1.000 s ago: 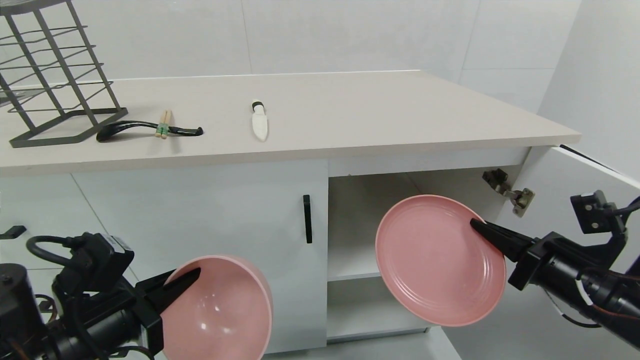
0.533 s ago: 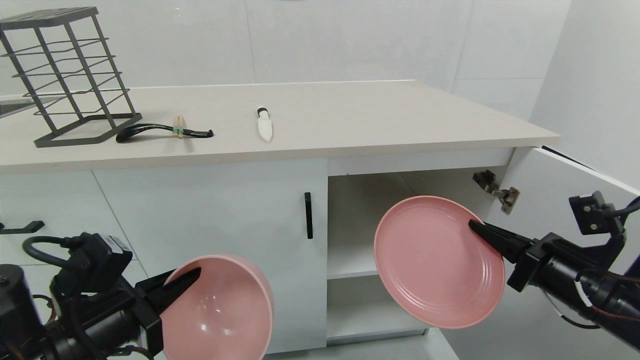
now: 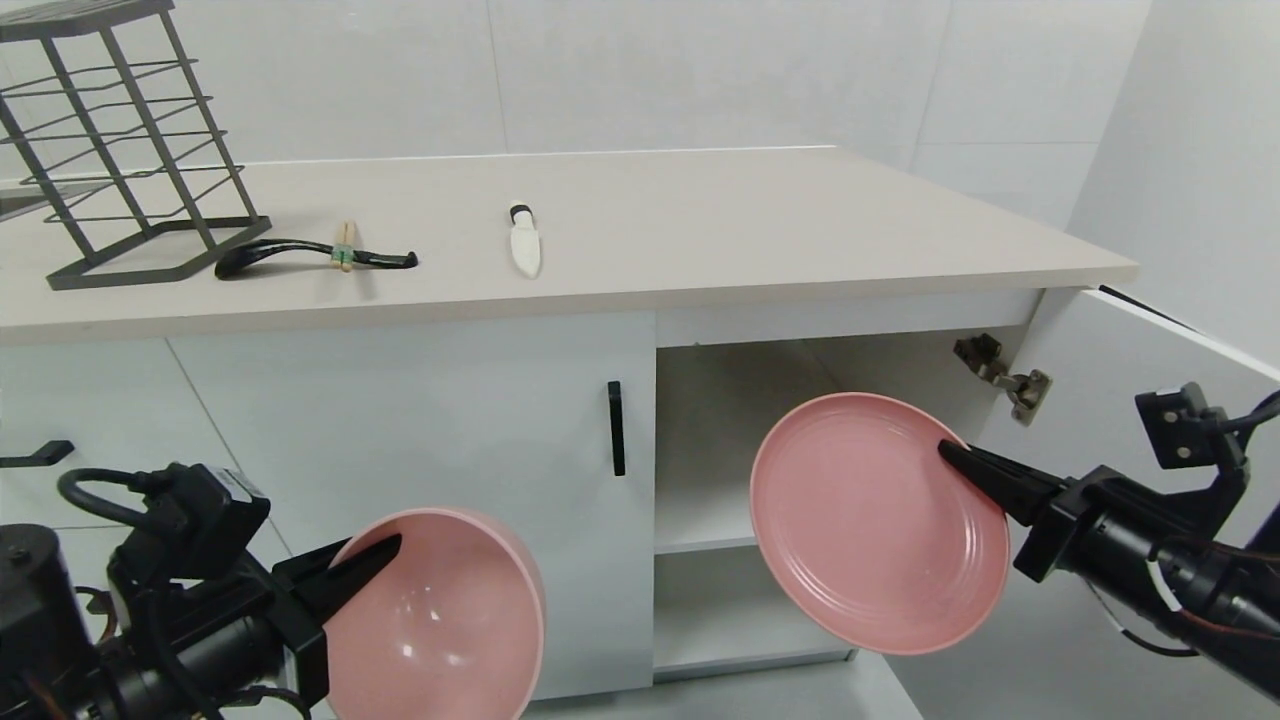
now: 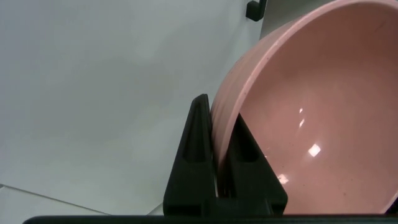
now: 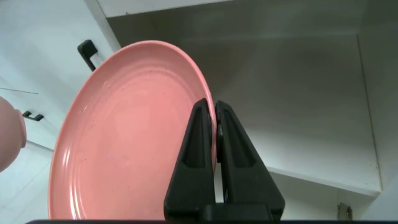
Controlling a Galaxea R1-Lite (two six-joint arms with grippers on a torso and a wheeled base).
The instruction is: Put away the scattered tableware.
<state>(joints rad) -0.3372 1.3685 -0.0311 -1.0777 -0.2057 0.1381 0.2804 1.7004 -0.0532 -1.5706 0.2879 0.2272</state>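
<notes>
The head camera has been shifted slightly. Compared with half a second ago, the wire rack (image 3: 90, 15), black spoon (image 3: 238, 264) and chopsticks (image 3: 344, 250) are pictured a little further toward the upper left of the frame. The cupboard hinge (image 3: 1000, 370) and the right corner of the countertop (image 3: 750, 220) are pictured a little further right.

Head camera overlooks the cabinet (image 3: 420, 450); wrist cameras face it closely.

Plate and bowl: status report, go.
Left hand shut on pink bowl rim. Right hand shut on pink plate rim, before the open cabinet. Nothing seen between plate and shelf.
</notes>
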